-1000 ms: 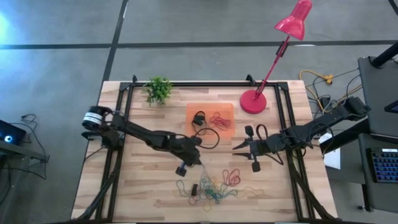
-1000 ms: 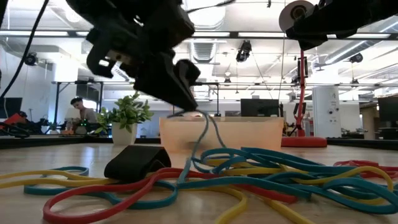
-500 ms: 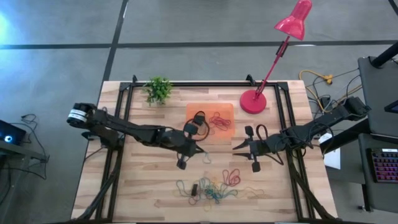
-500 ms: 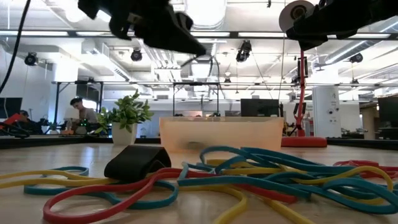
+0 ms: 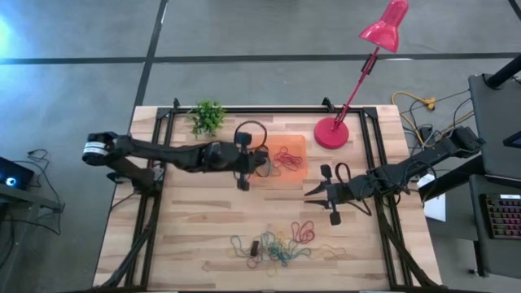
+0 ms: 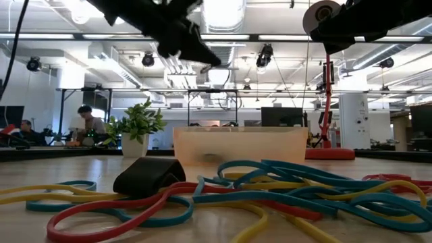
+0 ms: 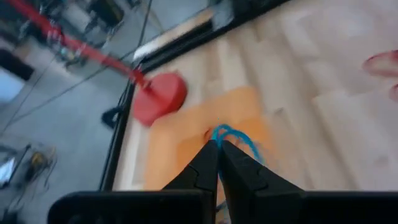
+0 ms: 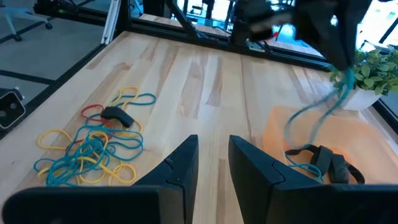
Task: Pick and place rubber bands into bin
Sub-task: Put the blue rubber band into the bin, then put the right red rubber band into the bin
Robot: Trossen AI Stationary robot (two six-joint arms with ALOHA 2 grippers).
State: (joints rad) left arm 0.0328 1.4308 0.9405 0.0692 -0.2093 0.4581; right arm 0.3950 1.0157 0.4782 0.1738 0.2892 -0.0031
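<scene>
The orange bin [image 5: 295, 172] lies at the table's far middle with red rubber bands [image 5: 285, 157] in it. My left gripper [image 5: 262, 161] hovers over the bin's left end, shut on a blue rubber band [image 8: 329, 99]. The gripper shows high up in the low view [image 6: 214, 62]. A pile of loose rubber bands [image 5: 277, 246] lies on the table near the front edge. To the right of the bin, above the table, my right gripper [image 5: 309, 192] waits open with nothing between its fingers [image 8: 211, 155]. My left gripper pinches the blue rubber band at its top [image 7: 219, 132] between the very tips of its two shut fingers. The fingers slant down from the table's left side. The band hangs slack below them, lifted clear over the bin [image 7: 186, 143].
A red lamp base [image 5: 331, 133] stands just right of the bin, its arm leaning up over the far right. A small potted plant [image 5: 207, 116] stands at the far left. A black clip-like piece [image 6: 148, 177] lies among the piled bands. Black frame rails run along both sides.
My left gripper has risen from the pile and gone toward the table's far edge, to the bin's left end, tipping from steeply down to a shallower slant. It stays shut on the blue band, which has come clear of the pile and now dangles over the bin.
</scene>
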